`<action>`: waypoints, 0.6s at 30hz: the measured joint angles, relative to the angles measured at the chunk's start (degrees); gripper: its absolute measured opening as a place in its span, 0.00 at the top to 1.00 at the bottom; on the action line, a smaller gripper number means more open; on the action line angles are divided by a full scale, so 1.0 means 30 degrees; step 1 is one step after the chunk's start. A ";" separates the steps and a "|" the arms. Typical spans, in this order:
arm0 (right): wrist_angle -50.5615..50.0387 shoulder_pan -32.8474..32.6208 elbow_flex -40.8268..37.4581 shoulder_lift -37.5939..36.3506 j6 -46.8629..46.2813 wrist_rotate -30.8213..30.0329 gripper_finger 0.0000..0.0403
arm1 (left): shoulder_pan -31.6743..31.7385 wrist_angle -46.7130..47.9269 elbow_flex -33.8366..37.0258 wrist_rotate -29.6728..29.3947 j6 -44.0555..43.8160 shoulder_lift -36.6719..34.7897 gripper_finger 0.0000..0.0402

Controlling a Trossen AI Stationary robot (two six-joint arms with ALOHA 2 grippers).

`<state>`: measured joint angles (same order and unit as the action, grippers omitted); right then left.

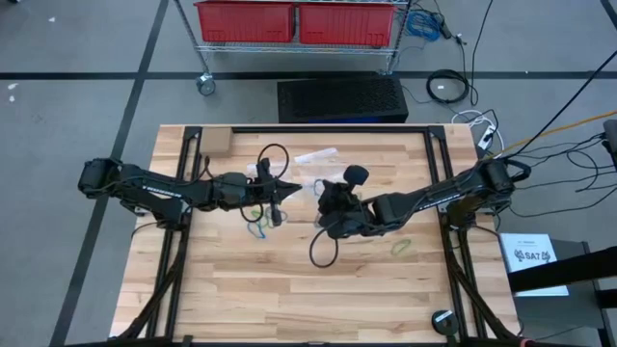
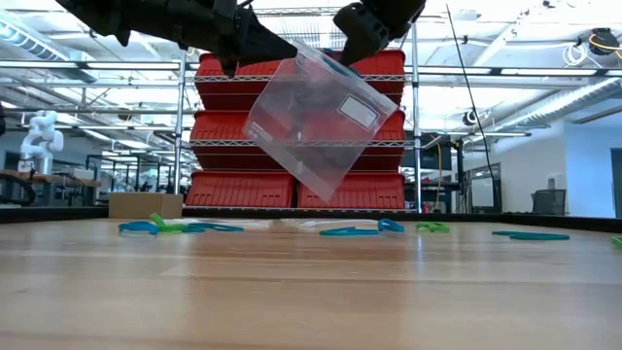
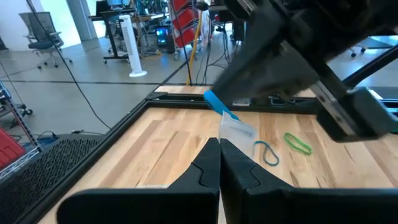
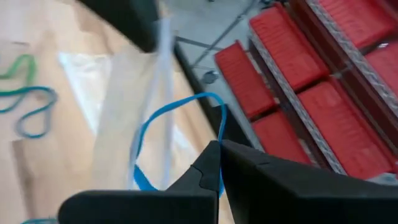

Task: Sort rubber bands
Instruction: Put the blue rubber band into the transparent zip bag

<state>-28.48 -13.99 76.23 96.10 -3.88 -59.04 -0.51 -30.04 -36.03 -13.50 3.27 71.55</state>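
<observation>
Sorting is barely under way at the wooden table (image 1: 289,299): the left arm holds one clear plastic bag (image 2: 316,117) in the air above the middle of the bench, while most of the rubber bands (image 2: 292,229) lie loose on the wood below. The left gripper (image 3: 219,148) is pinched tight on one edge of the bag. The right gripper (image 4: 217,149) has its fingers closed on a blue band (image 4: 168,137), held right at the bag's mouth and, by the look of it, on the point of going in. Seen from table height the bag appears empty; if anything is inside, it cannot be made out. A second clear bag (image 1: 315,154) lies flat near the table's far edge, its contents not discernible. Left on the wood are blue and green loops under the left arm (image 1: 258,220), a green one (image 1: 401,248) near the right arm, and teal ones off to the side (image 2: 530,234). Nearly all the sorting remains to be done.
</observation>
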 joint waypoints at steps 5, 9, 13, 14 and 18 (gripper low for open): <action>-0.0148 -0.0215 0.0000 0.0049 -0.0559 0.1549 1.00 | 0.0000 0.0001 0.0000 -0.0007 0.0000 0.0000 1.00; -0.0141 -0.0563 0.0000 0.0056 -0.0820 0.1732 1.00 | 0.0000 0.0018 0.0000 -0.0015 0.0000 0.0000 1.00; -0.0105 -0.0808 0.0000 0.0056 -0.1058 0.1678 1.00 | 0.0000 0.0037 0.0000 -0.0025 -0.0007 0.0000 1.00; -0.0043 -0.0857 0.0000 0.0056 -0.1058 0.1593 1.00 | 0.0000 0.0037 0.0000 -0.0024 -0.0007 0.0000 1.00; 0.0016 -0.0984 0.0000 0.0056 -0.1058 0.1175 1.00 | 0.0000 0.0040 0.0000 -0.0048 -0.0015 0.0000 1.00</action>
<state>-28.44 -16.94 76.23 96.27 -7.05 -55.52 -0.51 -29.92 -36.03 -13.64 3.22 71.55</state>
